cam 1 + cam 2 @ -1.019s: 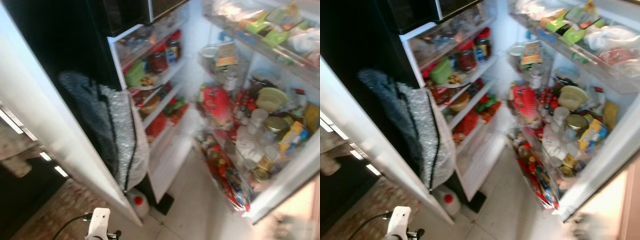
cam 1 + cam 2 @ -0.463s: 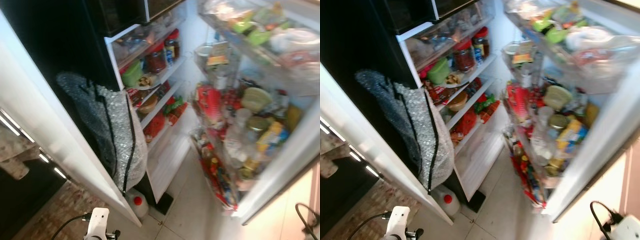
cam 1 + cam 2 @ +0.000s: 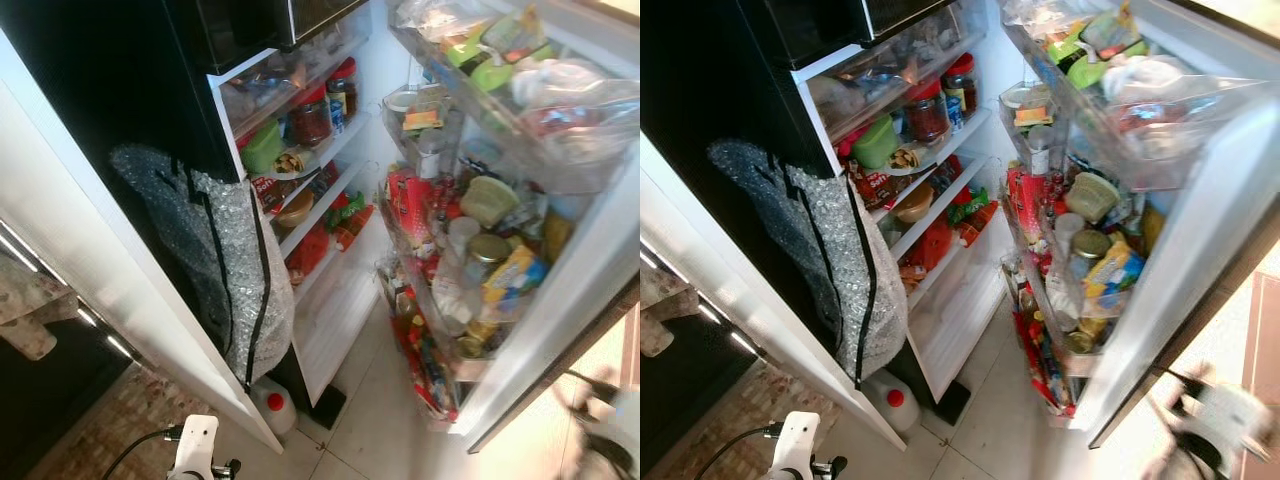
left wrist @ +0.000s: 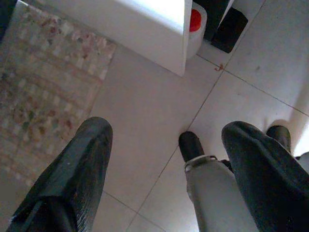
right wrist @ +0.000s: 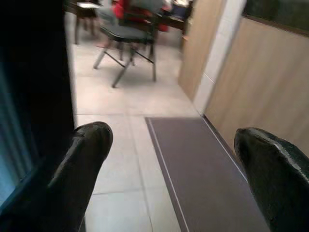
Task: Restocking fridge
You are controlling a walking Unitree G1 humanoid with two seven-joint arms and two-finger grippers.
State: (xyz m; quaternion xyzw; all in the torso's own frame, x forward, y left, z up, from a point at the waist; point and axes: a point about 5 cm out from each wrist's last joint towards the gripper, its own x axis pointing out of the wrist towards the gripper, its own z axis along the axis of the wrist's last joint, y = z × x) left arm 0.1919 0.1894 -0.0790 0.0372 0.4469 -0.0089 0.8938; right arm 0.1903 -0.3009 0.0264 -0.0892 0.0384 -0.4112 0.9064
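Fridge (image 3: 330, 200) stands open, its door right beside the right pincer. White inner shelves, crowded: red-lidded glass jars (image 3: 318, 115), a green tub (image 3: 265, 150), red packets lower down. The open door (image 3: 1200, 250), nearer the right pincer, carries clear plastic racks packed with lidded jars, a pale bottle and bright wrappers, and crinkled bags fill the top rack. A silvery bubble-textured bag (image 3: 235, 270) with a black zip hangs from the white panel (image 3: 110, 290) on the left pincer's side; below it a white jug with a red cap (image 3: 275, 405) sits on the floor. Left pincer (image 4: 164, 169): two matte, ribbed black fingers (image 4: 77, 174) spread wide apart, pointing down at pale glossy floor tiles (image 4: 145, 96), with the mosaic-patterned mat (image 4: 43, 87) beside one finger, the jug farther ahead. Right pincer (image 5: 169, 169): rounded black fingers likewise wide apart, nothing between them, aimed over a flat grey-brown mat (image 5: 193, 169) along a light wood wall (image 5: 260, 92); a metal-legged chair (image 5: 128, 41) stands well beyond. It appears as a blur low beside the door's edge in the eye views.
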